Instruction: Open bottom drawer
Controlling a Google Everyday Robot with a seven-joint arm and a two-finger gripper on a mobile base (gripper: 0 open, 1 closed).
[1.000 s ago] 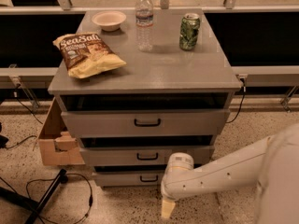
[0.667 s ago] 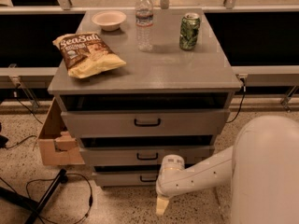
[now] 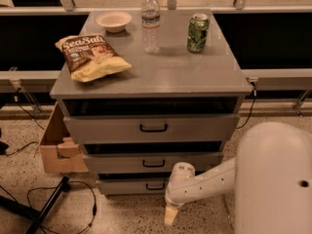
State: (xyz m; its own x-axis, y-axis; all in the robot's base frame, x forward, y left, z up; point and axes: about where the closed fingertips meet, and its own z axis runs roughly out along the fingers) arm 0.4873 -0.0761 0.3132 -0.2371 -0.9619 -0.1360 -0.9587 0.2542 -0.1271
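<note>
A grey cabinet (image 3: pixel 151 77) has three drawers. The bottom drawer (image 3: pixel 131 185) is the lowest and narrowest front, with a small black bar handle (image 3: pixel 155 185); its front sits slightly out from the cabinet. The middle drawer (image 3: pixel 151 163) and the tall top drawer (image 3: pixel 151 128) are above it. My white arm reaches in from the lower right. My gripper (image 3: pixel 169 214) hangs pointing down at the floor, just right of and below the bottom drawer's handle. It holds nothing that I can see.
On the cabinet top lie a chip bag (image 3: pixel 90 57), a small bowl (image 3: pixel 113 20), a water bottle (image 3: pixel 150 22) and a green can (image 3: pixel 197 33). A cardboard box (image 3: pixel 58 147) stands at the left of the cabinet. Cables and a black stand leg (image 3: pixel 46 208) lie on the floor at the lower left.
My arm and gripper have shifted left along the bottom drawer's front, closer to its handle. The drawers look unmoved.
</note>
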